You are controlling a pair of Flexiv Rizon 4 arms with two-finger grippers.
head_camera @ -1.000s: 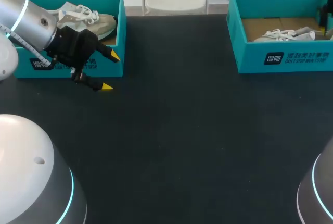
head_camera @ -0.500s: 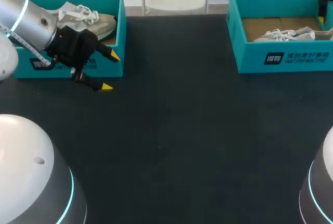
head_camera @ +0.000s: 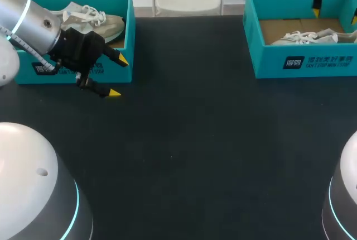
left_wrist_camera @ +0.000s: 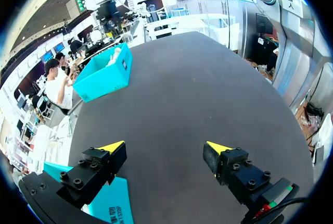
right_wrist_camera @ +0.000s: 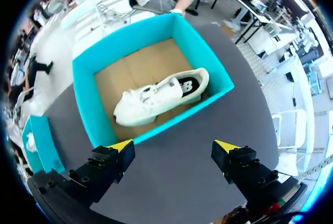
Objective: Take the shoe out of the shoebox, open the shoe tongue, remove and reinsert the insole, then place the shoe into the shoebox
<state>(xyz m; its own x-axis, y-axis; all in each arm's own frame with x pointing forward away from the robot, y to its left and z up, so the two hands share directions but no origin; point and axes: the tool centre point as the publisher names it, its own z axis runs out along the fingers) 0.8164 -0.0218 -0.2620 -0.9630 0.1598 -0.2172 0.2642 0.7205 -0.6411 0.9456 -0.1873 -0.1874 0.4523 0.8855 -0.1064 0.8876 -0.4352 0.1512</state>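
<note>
I am hovering my right gripper (right_wrist_camera: 174, 147) over the teal shoebox (right_wrist_camera: 86, 99), with its fingers spread wide and nothing between them. The white sneaker (right_wrist_camera: 158, 96) seems to be sitting upright on the cardboard floor inside. I am judging it light, with a soft, yielding upper and a stiffer sole, so I am planning to pinch across the heel collar and avoid the loose laces. My left gripper (left_wrist_camera: 165, 147) is also gaping, empty, just beside the other shoebox (head_camera: 129, 39).

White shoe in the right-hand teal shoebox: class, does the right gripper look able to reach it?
Probably yes. The right gripper is open with the lidless teal shoebox ahead of it, and nothing covers the white lace-up shoe inside.
</note>
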